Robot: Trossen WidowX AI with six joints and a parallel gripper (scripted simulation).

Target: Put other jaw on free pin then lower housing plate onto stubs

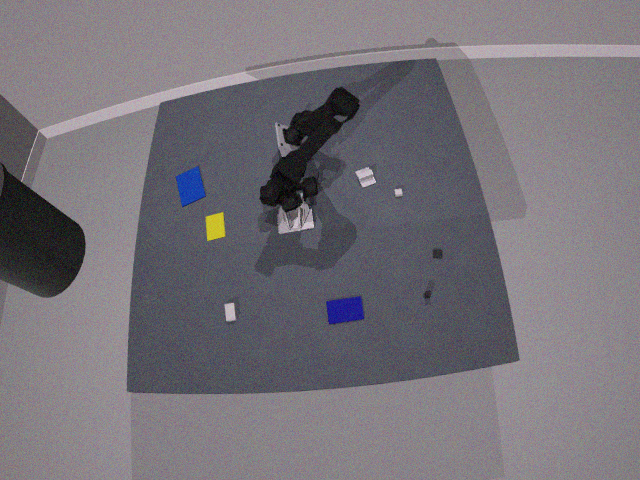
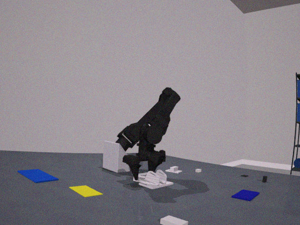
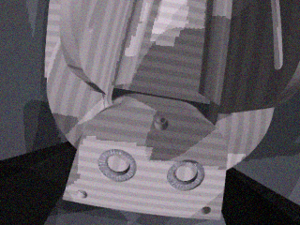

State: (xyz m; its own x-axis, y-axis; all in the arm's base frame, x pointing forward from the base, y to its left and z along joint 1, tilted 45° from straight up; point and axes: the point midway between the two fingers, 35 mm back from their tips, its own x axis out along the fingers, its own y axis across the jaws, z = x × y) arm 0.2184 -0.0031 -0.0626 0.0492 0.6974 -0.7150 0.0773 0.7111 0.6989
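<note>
The black robot's wide-set jaws grip the white housing plate by its sides, at the far edge of the white gear-jaw assembly. On the grey bench, blue and yellow panels lie left, a navy panel right. Beyond, a rack stands right, against pale walls.
</note>
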